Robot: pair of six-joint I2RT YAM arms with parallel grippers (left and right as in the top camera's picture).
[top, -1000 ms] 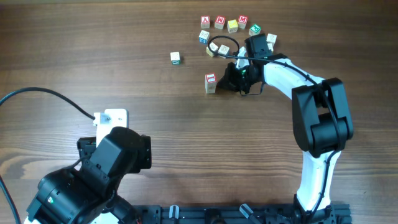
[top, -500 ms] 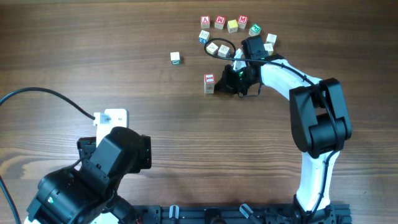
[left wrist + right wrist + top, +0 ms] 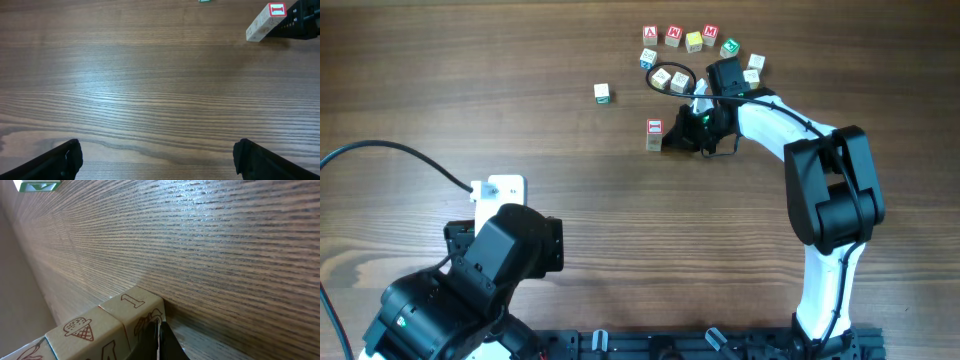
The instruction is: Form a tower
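Standing on the worktop (image 3: 520, 110) near the scattered loose letter cubes (image 3: 694, 41), the tower (image 3: 656, 133) shows a red-marked top face, with the right gripper (image 3: 672, 139) just beside it, jaws clenched on nothing, and the left gripper (image 3: 160, 162) well apart, jaws released wide.

One tower (image 3: 655, 133). About ten loose cubes (image 3: 693, 40) cluster just beyond the tower; one lone cube (image 3: 602, 93) sits apart to its left.

The tower (image 3: 264, 24) shows a red letter I on its top face. One cube (image 3: 131, 300) in it bears the number 1 on its side.
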